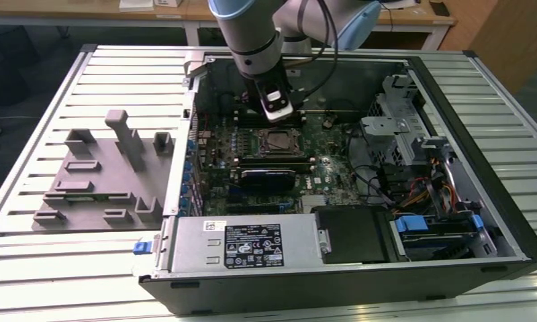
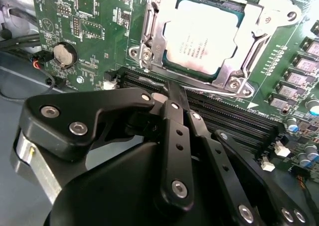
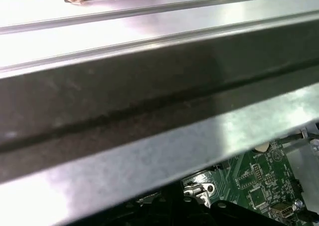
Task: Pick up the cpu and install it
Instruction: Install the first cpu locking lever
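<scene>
The cpu [image 2: 202, 34] has a silvery top plate and lies flat in the motherboard socket [image 1: 278, 142], with a metal frame [image 2: 234, 74] around its edges. My gripper [image 2: 167, 94] hangs just beside the socket, over the black memory slots [image 2: 229, 113]. Its black fingers [image 2: 172, 136] are shut together with nothing between them. In the exterior view the gripper [image 1: 278, 114] sits inside the open computer case [image 1: 483, 201], a little behind the socket.
A grey fixture tray [image 1: 99, 174] lies on the slatted table at the exterior view's left. The power supply [image 1: 241, 245] and drive bays [image 1: 429, 228] line the case front. Cables [image 1: 403, 181] run at the exterior view's right. A case wall [image 3: 149, 101] is close to the first wrist camera.
</scene>
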`<state>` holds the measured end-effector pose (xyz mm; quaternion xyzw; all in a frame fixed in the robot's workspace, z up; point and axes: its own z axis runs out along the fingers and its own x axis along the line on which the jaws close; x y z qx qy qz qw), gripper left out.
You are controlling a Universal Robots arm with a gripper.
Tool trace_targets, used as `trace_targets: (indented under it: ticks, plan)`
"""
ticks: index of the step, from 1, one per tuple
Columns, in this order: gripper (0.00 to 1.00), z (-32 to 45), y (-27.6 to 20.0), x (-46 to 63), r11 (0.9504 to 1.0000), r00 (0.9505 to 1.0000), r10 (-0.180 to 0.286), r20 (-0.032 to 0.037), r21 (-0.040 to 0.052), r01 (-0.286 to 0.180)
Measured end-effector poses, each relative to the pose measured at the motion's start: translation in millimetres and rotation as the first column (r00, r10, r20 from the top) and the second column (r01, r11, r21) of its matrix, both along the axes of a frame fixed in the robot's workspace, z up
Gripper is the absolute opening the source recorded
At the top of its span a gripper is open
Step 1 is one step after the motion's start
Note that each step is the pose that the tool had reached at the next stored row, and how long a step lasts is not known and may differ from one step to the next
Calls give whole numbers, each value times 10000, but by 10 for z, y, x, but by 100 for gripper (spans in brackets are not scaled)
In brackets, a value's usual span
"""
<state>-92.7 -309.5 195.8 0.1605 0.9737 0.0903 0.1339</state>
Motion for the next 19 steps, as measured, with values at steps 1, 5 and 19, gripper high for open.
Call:
trace_targets:
  ticks: [1,5,19]
  plan:
    - [11,-3,1,0,10000,10000,-22,1,1,22]
    - [11,-15,2,-8,10000,10000,-42,1,0,42]
    - [11,-45,4,-25,10000,10000,-93,11,-11,93]
